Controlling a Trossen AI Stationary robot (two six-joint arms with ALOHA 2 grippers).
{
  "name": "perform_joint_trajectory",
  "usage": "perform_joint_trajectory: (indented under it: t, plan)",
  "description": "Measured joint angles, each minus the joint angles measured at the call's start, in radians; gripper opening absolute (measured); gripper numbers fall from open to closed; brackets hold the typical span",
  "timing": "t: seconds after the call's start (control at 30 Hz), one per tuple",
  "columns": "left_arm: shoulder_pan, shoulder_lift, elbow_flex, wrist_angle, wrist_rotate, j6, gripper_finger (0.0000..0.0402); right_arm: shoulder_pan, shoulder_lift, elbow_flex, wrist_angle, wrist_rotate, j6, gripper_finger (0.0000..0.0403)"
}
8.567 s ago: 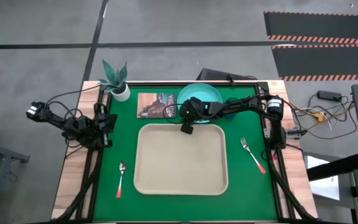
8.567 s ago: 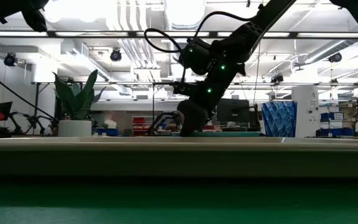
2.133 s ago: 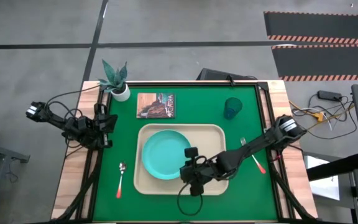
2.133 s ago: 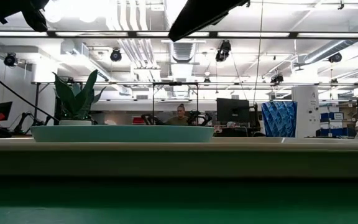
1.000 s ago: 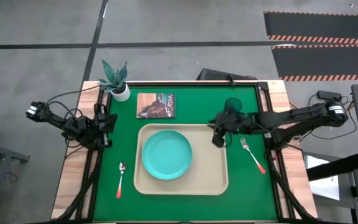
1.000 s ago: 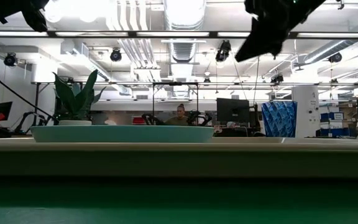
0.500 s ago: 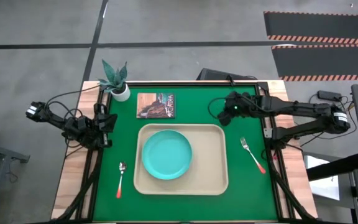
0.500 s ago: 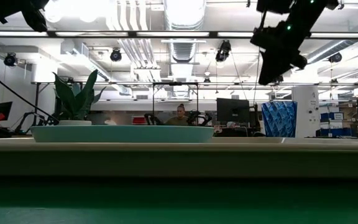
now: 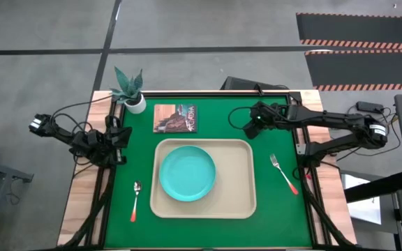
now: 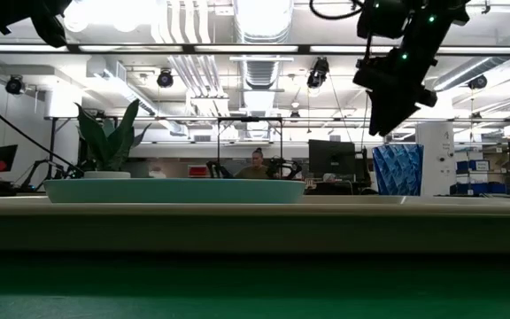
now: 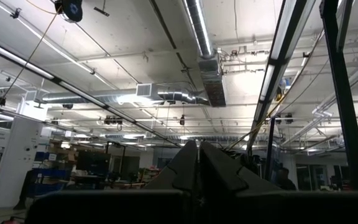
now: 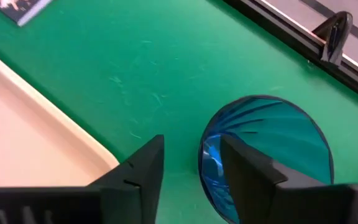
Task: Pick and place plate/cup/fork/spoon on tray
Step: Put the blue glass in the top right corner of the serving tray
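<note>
Spread wide, my right pincer [image 12: 188,165] hangs over the cup [image 12: 267,148], one finger still high above its opening, the other outside over the green mat; it grips nothing yet. That cup sits near the far right corner of the tabletop, just beyond the tray [image 9: 239,178]. With the plate [image 9: 187,173] already lying on the tray, I judge the cup to be the step in hand: I must lower and pinch its wall. My left pincer [image 9: 119,136] waits at the left edge, clamped shut. Nearby lie the fork [image 9: 283,173], the spoon [image 9: 135,200] and a picture card [image 9: 176,118]; nothing blocks me.
</note>
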Motion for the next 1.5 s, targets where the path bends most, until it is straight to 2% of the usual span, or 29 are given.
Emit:
perform_joint_trajectory:
  t: [0.23,1.03,1.17,1.5]
  plan:
    - [0.0,0.0,0.0,0.0,0.0,0.0,0.0004,-0.003,0.061,0.0,0.0,0.028,-0.003,0.0182]
    - [0.0,0.0,0.0,0.0,0.0,0.0,0.0004,-0.008,0.107,-0.003,0.0,0.029,-0.013,0.0174]
    - [0.0,0.0,0.0,0.0,-0.001,0.0,0.0004,-0.008,0.107,-0.01,0.001,0.028,-0.013,0.0159]
    - [0.0,0.0,0.0,0.0,-0.001,0.001,0.0004,-0.008,0.107,-0.018,0.0,0.027,-0.01,0.0092]
